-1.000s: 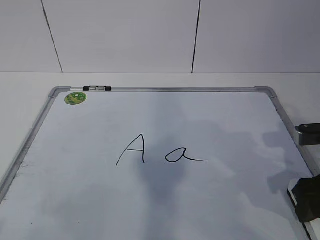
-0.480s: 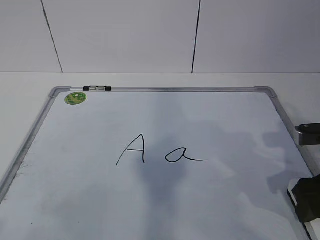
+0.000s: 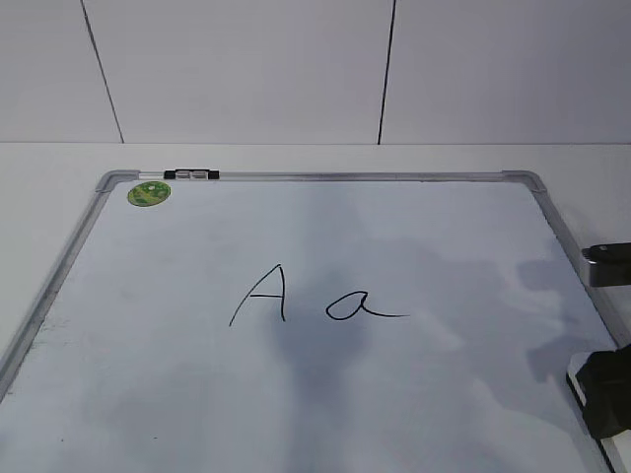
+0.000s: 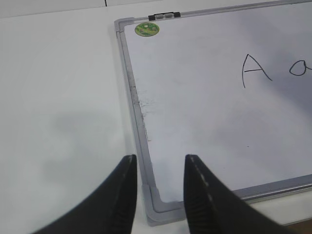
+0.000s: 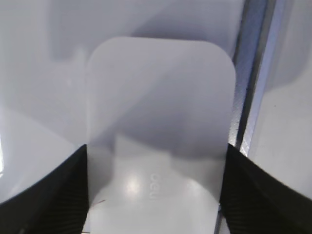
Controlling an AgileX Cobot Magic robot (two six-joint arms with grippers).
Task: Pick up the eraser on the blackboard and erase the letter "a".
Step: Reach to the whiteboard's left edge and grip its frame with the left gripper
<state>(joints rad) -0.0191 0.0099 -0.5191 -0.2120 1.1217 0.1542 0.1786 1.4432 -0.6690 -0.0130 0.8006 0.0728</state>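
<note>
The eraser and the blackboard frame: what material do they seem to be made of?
The eraser looks like smooth white plastic, slightly glossy, with a moulded mark on top. The blackboard frame looks like brushed grey metal, probably aluminium, with a dull sheen; its rounded corners may be plastic.

White eraser (image 5: 161, 122); black fingers (image 5: 53, 195); green sticker (image 3: 149, 193).

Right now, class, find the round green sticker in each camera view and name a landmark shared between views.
Exterior view: the round green sticker sits in the far left corner of the white dry-erase board.
Left wrist view: sticker at top centre, same corner.
Right wrist view: not in it.
Shared landmark: the black-and-silver clip beside the sticker.
</note>
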